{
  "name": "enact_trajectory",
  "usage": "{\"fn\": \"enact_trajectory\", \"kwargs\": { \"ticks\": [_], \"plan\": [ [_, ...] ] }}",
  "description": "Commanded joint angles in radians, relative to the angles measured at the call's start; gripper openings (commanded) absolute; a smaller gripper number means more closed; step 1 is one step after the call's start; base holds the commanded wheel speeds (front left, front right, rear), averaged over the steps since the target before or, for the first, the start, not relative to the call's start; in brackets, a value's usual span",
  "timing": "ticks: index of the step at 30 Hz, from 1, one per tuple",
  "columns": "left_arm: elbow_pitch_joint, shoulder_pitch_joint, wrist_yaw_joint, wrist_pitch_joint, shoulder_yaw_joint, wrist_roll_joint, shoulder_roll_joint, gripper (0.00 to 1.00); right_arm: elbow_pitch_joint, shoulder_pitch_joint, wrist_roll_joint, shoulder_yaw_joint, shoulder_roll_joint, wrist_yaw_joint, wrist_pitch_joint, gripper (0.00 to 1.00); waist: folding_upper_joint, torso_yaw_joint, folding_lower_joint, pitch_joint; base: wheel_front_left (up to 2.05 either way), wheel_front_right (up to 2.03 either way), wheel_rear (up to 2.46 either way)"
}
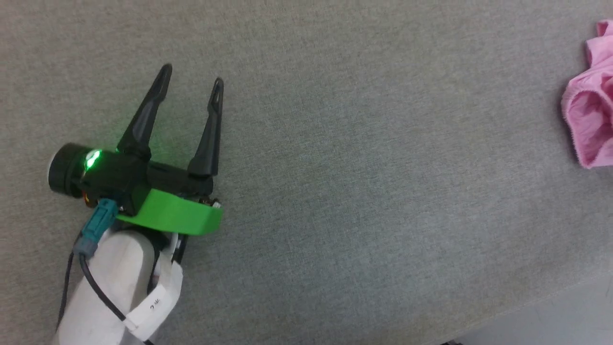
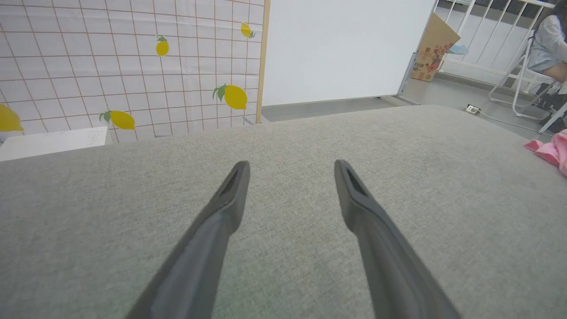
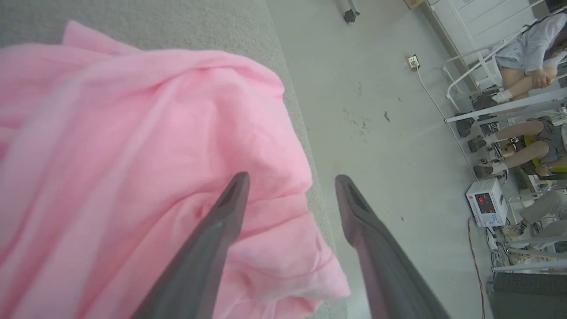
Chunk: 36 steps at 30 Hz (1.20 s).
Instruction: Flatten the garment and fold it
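**Left gripper** [image 1: 191, 75]: fingers spread, empty, low over the grey surface [image 1: 359, 167], well apart from the work.
**Right gripper** [image 3: 292, 177]: fingers spread, nothing pinched, poised just above the garment [image 3: 133, 133].
**Garment:** bunched at the surface's right edge, one fold seemingly overhanging.
**Handling:** pinch a single hem layer and draw it toward centre before spreading. Bring the left gripper across for the opposite corner.

even soft indoor light, faint shadows, wrist views bowed at edges, near cloth blurred
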Motion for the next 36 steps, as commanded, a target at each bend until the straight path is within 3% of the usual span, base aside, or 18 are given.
{"fn": "enact_trajectory", "kwargs": {
  "ticks": [1, 7, 12, 16, 25, 36],
  "plan": [
    [0.013, 0.026, 0.013, -0.015, 0.005, -0.014, -0.007, 1.0, -0.009, 0.032, -0.04, -0.037, 0.008, -0.002, -0.03, 1.0, 0.0068, -0.002, -0.0001, -0.077, 0.0, 0.0, 0.0],
    [0.062, 0.092, 0.05, -0.048, 0.025, -0.029, -0.024, 1.0, -0.026, 0.142, -0.156, -0.136, 0.03, -0.002, -0.091, 1.0, 0.0068, 0.01, -0.0001, -0.21, 0.0, 0.0, 0.0],
    [0.086, 0.171, 0.083, -0.065, 0.052, -0.051, -0.033, 1.0, -0.04, 0.25, -0.136, -0.155, 0.078, -0.002, -0.166, 1.0, 0.0068, 0.018, -0.0001, -0.31, 0.0, 0.0, 0.0],
    [0.096, 0.238, 0.108, -0.071, 0.074, -0.07, -0.037, 1.0, -0.101, 0.339, -0.082, -0.128, 0.152, -0.002, -0.204, 1.0, 0.0068, 0.036, -0.0001, -0.372, 0.0, 0.0, 0.0],
    [0.149, 0.268, 0.107, -0.09, 0.077, -0.097, -0.066, 1.0, -0.418, 0.538, 0.048, -0.104, 0.369, -0.002, -0.203, 1.0, 0.0068, 0.174, -0.0001, -0.441, 0.0, 0.0, 0.0],
    [0.217, 0.29, 0.084, -0.102, 0.086, -0.114, -0.076, 1.0, -0.838, 0.684, 0.153, 0.049, 0.459, -0.002, -0.083, 1.0, 0.0068, 0.306, -0.0001, -0.496, 0.0, 0.0, 0.0]
  ]
}}
